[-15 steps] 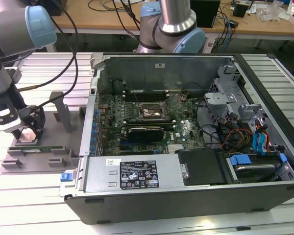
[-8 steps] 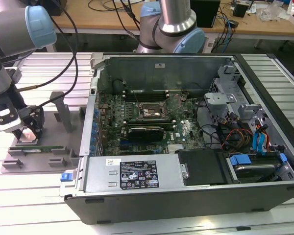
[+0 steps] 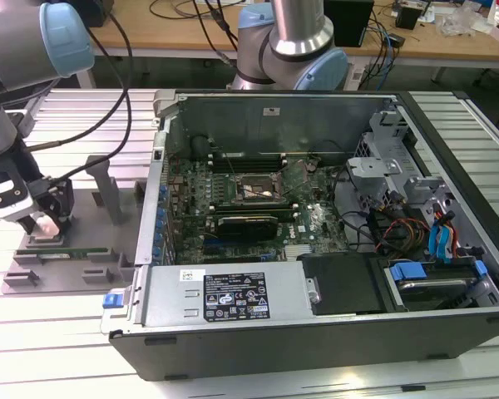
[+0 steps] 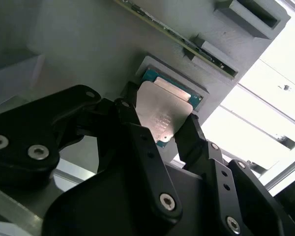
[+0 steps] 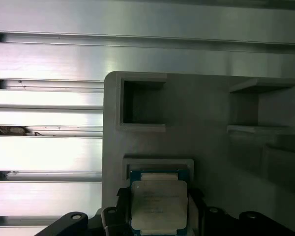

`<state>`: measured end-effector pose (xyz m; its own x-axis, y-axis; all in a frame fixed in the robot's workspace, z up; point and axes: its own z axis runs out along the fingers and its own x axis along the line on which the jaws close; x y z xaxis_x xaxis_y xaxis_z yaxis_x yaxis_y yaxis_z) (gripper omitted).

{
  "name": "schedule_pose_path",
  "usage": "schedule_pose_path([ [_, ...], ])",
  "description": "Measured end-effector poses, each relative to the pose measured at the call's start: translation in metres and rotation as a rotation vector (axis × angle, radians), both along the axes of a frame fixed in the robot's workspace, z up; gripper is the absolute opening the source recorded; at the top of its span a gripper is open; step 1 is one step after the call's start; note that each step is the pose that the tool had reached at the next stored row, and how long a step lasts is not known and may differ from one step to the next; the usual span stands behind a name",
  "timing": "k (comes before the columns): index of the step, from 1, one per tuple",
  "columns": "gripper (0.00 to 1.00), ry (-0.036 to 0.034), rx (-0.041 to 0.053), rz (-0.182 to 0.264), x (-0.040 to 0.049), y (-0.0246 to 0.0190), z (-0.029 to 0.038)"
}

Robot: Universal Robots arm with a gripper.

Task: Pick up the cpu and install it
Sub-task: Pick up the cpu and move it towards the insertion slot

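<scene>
Step in hand, by the look of things: taking hold of the small flat square cpu (image 5: 159, 206) with its shiny silver-grey metal top and green board edge, lying at a shallow framed recess of the grey plastic tray (image 3: 108, 195) with upright posts. Tray set on the pale ribbed metal tabletop (image 3: 58, 332), just beside the open black computer case (image 3: 333, 341), on the exterior view's left of it. Black two-fingered end effector (image 4: 160, 120) low over the tray, well apart from the green motherboard (image 3: 233, 179) inside the case, pinching the cpu by two opposite edges, with a black finger (image 4: 128, 115) against each side in both wrist views. Impossible to tell whether already clear of the recess floor.

For doing this well, probably:

- Keep the pinch on the board edges only, never on the metal top or the underside.
- Squeeze lightly and evenly, just enough against slipping.
- Hold the chip level, without tilting it against the raised frame of the recess.
- Raise straight up, with no sideways drag.
- Stay clear of the thin green-edged circuit strip (image 4: 182, 42) slotted in the tray just beside the recess.
</scene>
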<state>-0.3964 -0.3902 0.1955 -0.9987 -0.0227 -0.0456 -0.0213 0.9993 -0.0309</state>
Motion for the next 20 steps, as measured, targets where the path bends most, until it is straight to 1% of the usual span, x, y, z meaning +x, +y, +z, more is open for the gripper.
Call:
schedule_pose_path([
  [4, 0.55, 0.0000, 0.0000, 0.000, 0.0000, 0.0000, 0.0048],
  [8, 0.55, 0.0000, 0.0000, 0.000, 0.0000, 0.0000, 0.0120],
  [10, 0.55, 0.0000, 0.0001, 0.000, 0.0000, 0.0000, 0.0134],
  [13, 0.55, 0.0000, -0.0001, 0.000, 0.0000, 0.0000, 0.0187],
  [16, 0.55, 0.0000, -0.0003, 0.000, 0.0000, 0.0000, 0.0218],
  [18, 0.55, 0.0000, -0.0004, 0.000, 0.0000, 0.0001, 0.0251],
  [20, 0.55, 0.0000, -0.0005, 0.000, 0.0000, 0.0001, 0.0265],
])
